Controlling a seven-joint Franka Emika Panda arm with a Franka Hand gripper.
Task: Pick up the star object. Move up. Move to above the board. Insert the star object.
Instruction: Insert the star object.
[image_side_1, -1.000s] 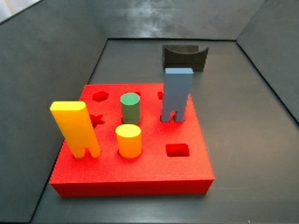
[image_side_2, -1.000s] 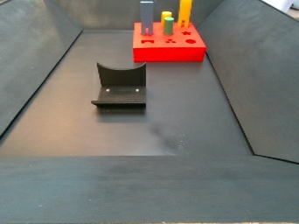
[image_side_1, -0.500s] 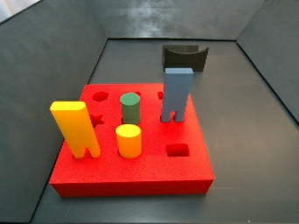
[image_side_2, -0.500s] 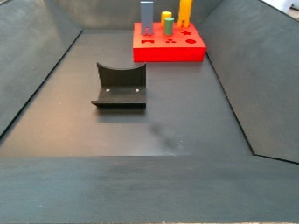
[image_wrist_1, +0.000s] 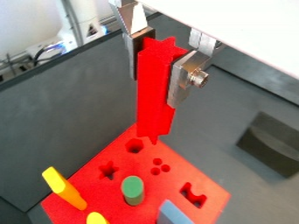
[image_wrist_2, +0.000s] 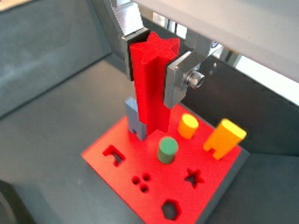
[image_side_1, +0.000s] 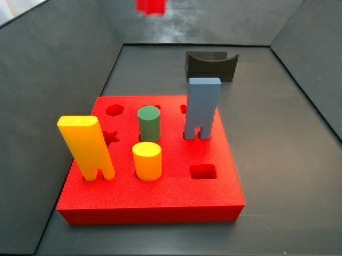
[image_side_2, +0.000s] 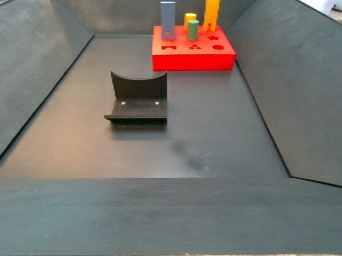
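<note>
My gripper (image_wrist_1: 158, 66) is shut on the star object (image_wrist_1: 152, 96), a tall bright-red ridged peg held upright between the silver fingers in both wrist views (image_wrist_2: 146, 96). It hangs high above the board (image_wrist_1: 100, 188), the flat red block with shaped holes. The star hole (image_wrist_1: 111, 170) is open, also in a wrist view (image_wrist_2: 194, 178). In a side view only the peg's lower end (image_side_1: 151, 6) shows at the top edge, far above the board (image_side_1: 160, 200). The gripper (image_wrist_2: 155, 66) is out of the side view that shows the board (image_side_2: 194, 60) at the far end.
On the board stand a tall yellow block (image_side_1: 84, 147), a yellow cylinder (image_side_1: 147, 161), a green cylinder (image_side_1: 148, 124) and a blue block (image_side_1: 202, 105). The dark fixture (image_side_1: 210, 65) stands behind the board; it also shows on the floor (image_side_2: 138, 100). Grey walls enclose the bin.
The red peg's lower end has come into a side view at the top edge; earlier it was out of view. The board and its pieces have not moved.
</note>
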